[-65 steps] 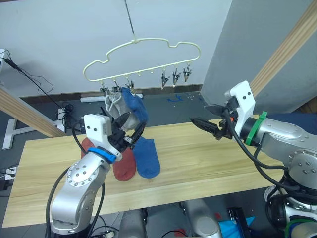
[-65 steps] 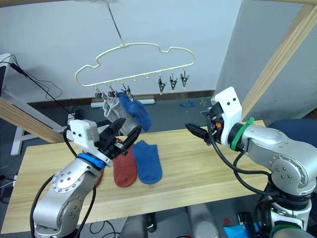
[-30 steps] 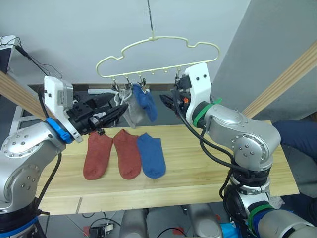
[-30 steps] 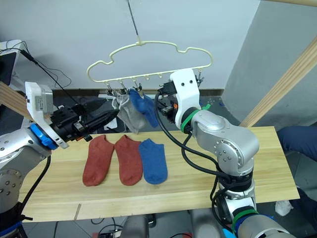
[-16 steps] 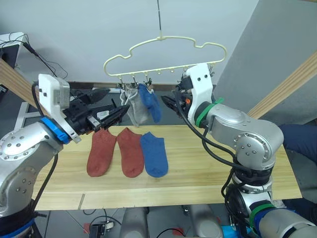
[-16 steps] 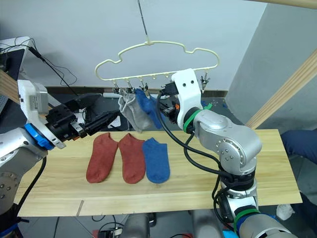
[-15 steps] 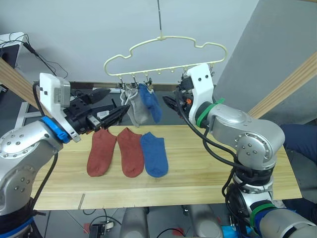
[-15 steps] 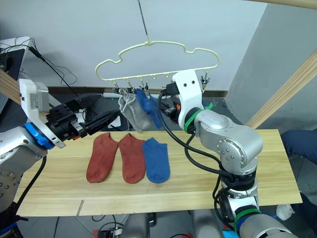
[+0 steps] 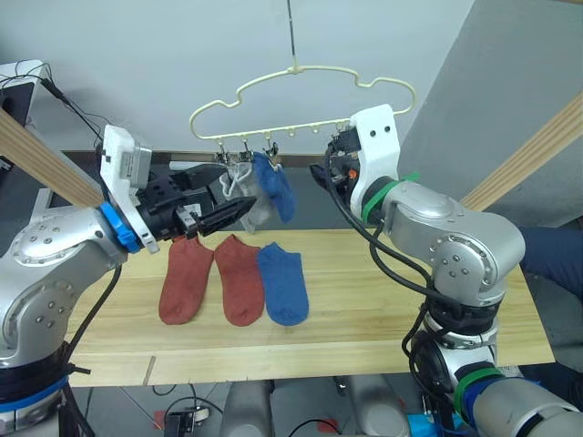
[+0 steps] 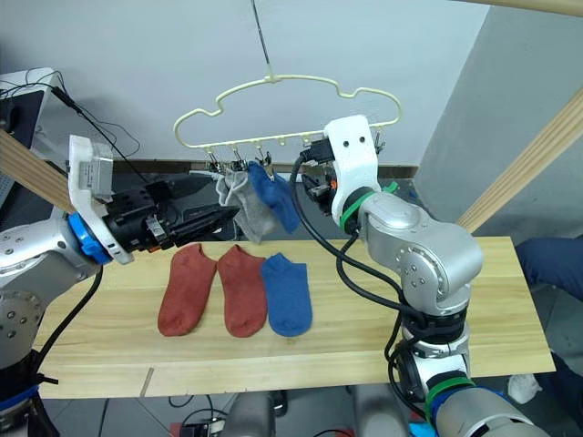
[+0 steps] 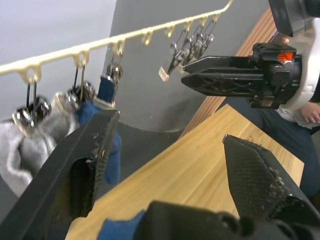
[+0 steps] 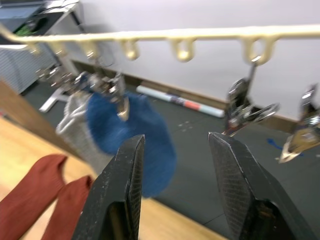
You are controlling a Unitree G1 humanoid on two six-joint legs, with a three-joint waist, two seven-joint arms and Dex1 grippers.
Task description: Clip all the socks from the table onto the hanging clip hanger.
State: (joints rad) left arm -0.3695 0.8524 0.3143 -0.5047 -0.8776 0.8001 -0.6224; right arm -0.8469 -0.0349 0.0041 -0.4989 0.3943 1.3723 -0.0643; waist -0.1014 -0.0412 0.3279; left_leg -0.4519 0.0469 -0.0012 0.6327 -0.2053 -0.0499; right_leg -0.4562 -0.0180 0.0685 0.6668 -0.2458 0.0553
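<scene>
A cream clip hanger [image 9: 296,68] hangs above the table [image 9: 392,314]. A light grey sock [image 9: 248,202] and a blue sock [image 9: 276,187] are clipped side by side at its left end; the clips [image 12: 247,107] further right hold nothing. Two rust-red socks [image 9: 185,282] [image 9: 239,280] and one blue sock [image 9: 282,285] lie flat side by side on the table's left half. My left gripper [image 9: 235,189] is open and empty, just left of the hung socks. My right gripper [image 9: 319,175] is open and empty, right of the blue hung sock, under the hanger bar [image 12: 200,34].
Slanted wooden beams cross at the far left [image 9: 46,164] and the far right [image 9: 537,150]. Cables and a white stand [image 9: 18,77] sit on the floor behind the table at the left. A grey panel [image 9: 474,82] stands behind the right arm.
My left gripper has moved right, closer to the hung socks. My right gripper has moved left toward the hanger bar. The socks have not moved.
</scene>
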